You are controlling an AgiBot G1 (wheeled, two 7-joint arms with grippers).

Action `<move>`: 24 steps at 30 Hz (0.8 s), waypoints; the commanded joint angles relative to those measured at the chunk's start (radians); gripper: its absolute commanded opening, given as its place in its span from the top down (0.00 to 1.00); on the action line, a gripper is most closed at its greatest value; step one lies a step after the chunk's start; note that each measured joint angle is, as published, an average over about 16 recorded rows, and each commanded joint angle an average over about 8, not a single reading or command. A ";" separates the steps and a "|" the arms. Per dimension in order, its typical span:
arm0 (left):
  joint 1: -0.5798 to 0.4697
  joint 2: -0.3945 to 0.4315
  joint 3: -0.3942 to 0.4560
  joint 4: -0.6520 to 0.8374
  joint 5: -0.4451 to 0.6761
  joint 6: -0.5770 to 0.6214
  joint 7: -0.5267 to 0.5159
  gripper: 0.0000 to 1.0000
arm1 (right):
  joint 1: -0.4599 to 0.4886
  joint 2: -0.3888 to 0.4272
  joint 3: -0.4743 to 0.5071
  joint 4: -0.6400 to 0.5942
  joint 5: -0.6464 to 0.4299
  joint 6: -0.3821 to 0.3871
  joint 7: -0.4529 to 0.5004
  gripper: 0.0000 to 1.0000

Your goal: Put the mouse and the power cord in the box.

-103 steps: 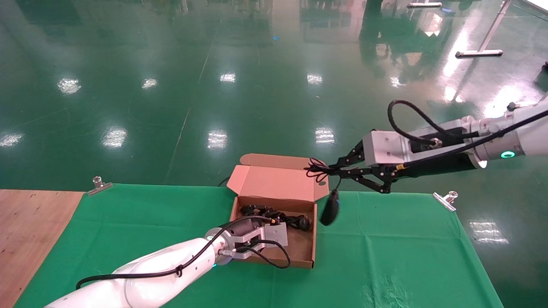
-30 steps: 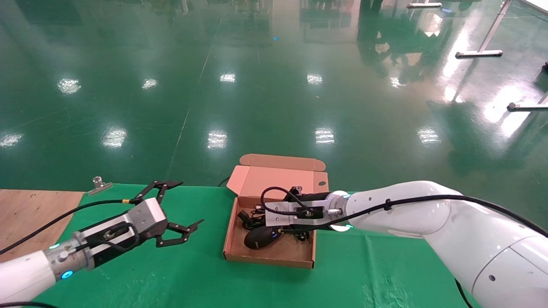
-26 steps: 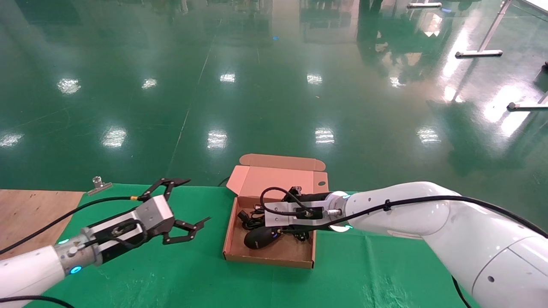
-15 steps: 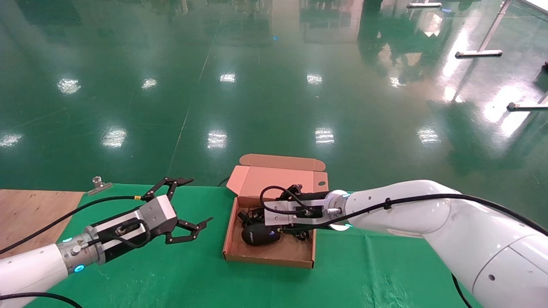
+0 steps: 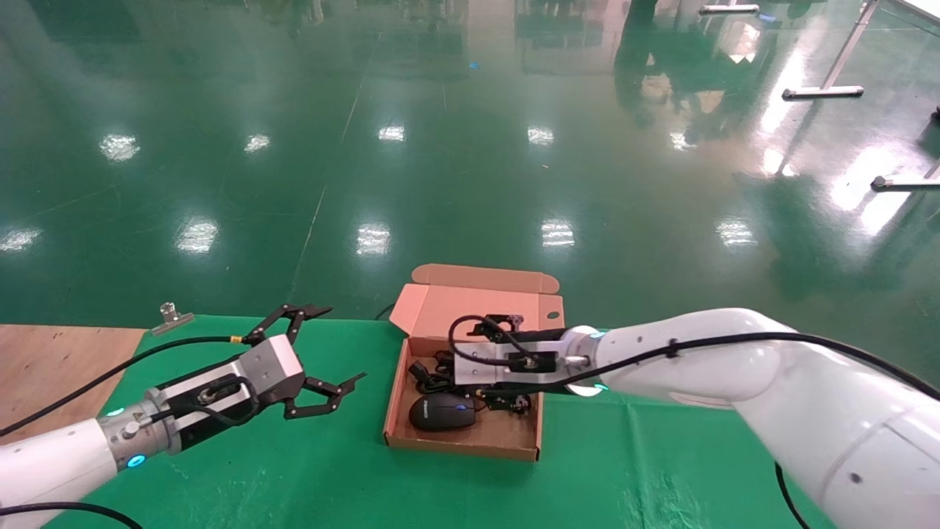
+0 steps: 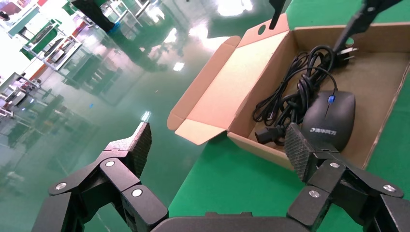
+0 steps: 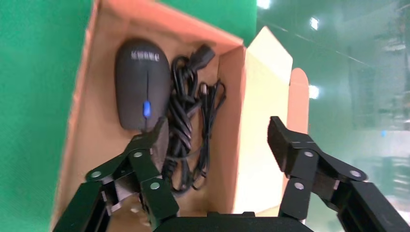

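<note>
Right gripper fingers spread, holding nothing, over the box; the mouse lies flat on the box floor just ahead of one finger, with the cord bundled beside it. Left gripper fingers spread, empty, above the table, apart from the box.

Head overview from above; both wrist views near the box.

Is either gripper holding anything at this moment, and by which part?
Nothing is held. The right gripper is open above the box, where the mouse lies free; the left gripper is open and empty.
</note>
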 commanded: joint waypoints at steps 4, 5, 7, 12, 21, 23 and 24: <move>0.008 -0.014 -0.016 -0.041 0.003 0.018 -0.049 0.00 | -0.036 0.052 0.065 0.052 0.047 -0.058 0.031 0.00; 0.012 -0.021 -0.023 -0.059 0.004 0.025 -0.070 0.00 | -0.045 0.064 0.081 0.065 0.059 -0.072 0.039 0.00; 0.019 -0.034 -0.037 -0.094 0.006 0.040 -0.111 0.00 | -0.062 0.089 0.113 0.090 0.082 -0.100 0.054 0.00; 0.038 -0.068 -0.072 -0.182 0.012 0.076 -0.216 0.00 | -0.106 0.153 0.193 0.153 0.140 -0.171 0.092 0.00; 0.071 -0.129 -0.135 -0.339 0.022 0.142 -0.403 0.00 | -0.185 0.266 0.336 0.267 0.244 -0.298 0.161 0.00; 0.079 -0.142 -0.149 -0.374 0.025 0.156 -0.445 0.00 | -0.202 0.291 0.368 0.293 0.267 -0.326 0.176 0.00; 0.083 -0.149 -0.156 -0.392 0.026 0.164 -0.466 0.00 | -0.211 0.304 0.384 0.305 0.279 -0.341 0.184 0.00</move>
